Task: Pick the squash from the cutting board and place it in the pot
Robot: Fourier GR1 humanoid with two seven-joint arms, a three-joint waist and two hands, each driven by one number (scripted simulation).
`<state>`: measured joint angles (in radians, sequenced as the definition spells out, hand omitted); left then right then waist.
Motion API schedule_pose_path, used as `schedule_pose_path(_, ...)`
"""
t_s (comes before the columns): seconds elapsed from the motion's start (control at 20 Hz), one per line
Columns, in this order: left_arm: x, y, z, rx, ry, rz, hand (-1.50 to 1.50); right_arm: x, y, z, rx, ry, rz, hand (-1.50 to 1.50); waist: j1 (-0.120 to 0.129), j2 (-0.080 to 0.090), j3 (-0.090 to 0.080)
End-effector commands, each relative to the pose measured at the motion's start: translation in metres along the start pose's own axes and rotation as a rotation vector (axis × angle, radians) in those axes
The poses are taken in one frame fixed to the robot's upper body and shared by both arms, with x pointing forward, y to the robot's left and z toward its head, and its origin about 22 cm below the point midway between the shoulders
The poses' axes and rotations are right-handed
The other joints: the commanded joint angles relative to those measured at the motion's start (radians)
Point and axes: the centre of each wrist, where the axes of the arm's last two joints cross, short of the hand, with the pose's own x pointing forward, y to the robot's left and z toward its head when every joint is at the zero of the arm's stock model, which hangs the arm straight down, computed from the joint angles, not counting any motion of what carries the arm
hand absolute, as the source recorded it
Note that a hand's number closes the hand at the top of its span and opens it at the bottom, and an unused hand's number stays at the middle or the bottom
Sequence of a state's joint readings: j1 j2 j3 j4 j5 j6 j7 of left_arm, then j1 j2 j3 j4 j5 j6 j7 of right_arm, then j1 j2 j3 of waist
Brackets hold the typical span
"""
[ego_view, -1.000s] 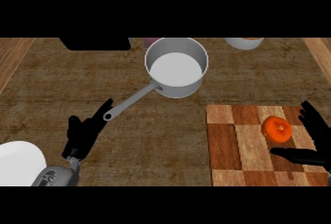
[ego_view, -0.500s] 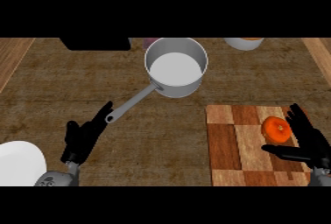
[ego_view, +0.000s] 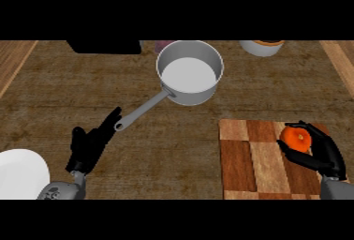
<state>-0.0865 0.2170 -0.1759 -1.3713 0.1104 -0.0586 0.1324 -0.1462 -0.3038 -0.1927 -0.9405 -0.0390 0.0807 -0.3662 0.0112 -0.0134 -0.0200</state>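
Observation:
An orange squash (ego_view: 296,138) lies on the wooden cutting board (ego_view: 252,159) at the right. My right hand (ego_view: 320,153) curls round it from the right and below, fingers over its top and thumb under it. The silver pot (ego_view: 188,72) stands upright at the top centre, its long handle (ego_view: 141,111) pointing down-left. My left hand (ego_view: 90,144) rests open at the lower left, fingers up, close to the end of the handle.
A white plate (ego_view: 21,175) sits at the lower left edge. A black block (ego_view: 104,46) and a small bowl (ego_view: 261,47) stand along the far side of the counter. Behind the pot peeks a pinkish object (ego_view: 163,45).
My right hand has moved left onto the board and its fingers have closed round the squash. The left hand has barely shifted.

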Motion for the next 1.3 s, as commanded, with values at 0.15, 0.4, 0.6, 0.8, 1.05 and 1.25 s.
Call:
schedule_pose_path(0.15,0.000,0.001,-0.002,0.015,-0.010,-0.007,0.00,-0.029,0.025,0.009,-0.006,0.026,-0.137,1.50,-0.005,0.015,0.021)
schedule_pose_path(0.4,-0.009,0.003,0.002,0.013,0.012,0.000,0.00,-0.027,0.062,0.023,0.014,-0.055,-0.105,1.50,-0.015,0.011,0.019)
schedule_pose_path(0.6,-0.005,0.011,0.006,0.017,0.012,-0.002,0.00,-0.041,0.098,0.052,0.008,-0.117,-0.092,1.50,-0.015,0.011,0.020)
schedule_pose_path(0.8,-0.011,-0.008,0.011,0.005,0.006,0.008,0.00,-0.014,0.103,0.058,-0.033,-0.203,0.086,1.50,-0.018,0.008,0.019)
schedule_pose_path(1.05,0.005,0.001,0.007,0.008,0.017,0.017,0.00,0.040,0.123,0.056,-0.073,-0.244,0.151,1.50,-0.017,0.009,0.019)
schedule_pose_path(1.25,0.005,-0.019,0.001,0.016,0.007,-0.011,0.00,0.061,0.147,0.083,-0.108,-0.278,0.222,1.50,-0.018,0.011,0.019)
